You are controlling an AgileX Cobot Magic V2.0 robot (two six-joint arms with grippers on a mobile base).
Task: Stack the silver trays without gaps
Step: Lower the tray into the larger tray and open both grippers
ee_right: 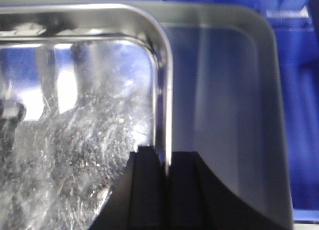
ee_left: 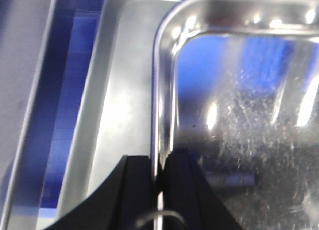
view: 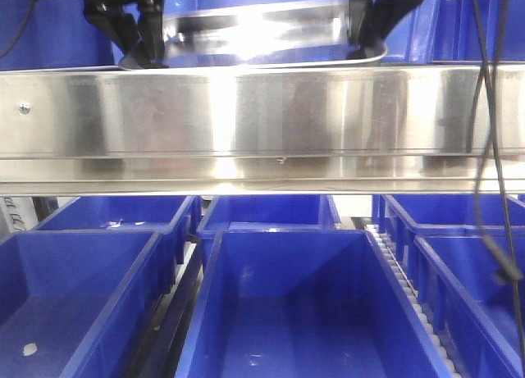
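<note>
My left claw (ee_left: pixel 159 165): pinched on the upper tray (ee_left: pixel 239 115), left rim.
My right claw (ee_right: pixel 166 157): pinched on its right rim.
Tray held: over the lower tray (ee_left: pixel 124 105); contact, I cannot tell.
Near side: steel rail (view: pixel 262 116), blue bins (view: pixel 287 312).

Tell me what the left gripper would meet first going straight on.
The left gripper, shut on the rim of the upper silver tray, would likely press into the lower silver tray beneath; their gap is unclear.

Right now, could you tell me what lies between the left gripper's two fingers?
The side rim of the upper silver tray, pinched by the left gripper; the left wrist view shows it.
</note>
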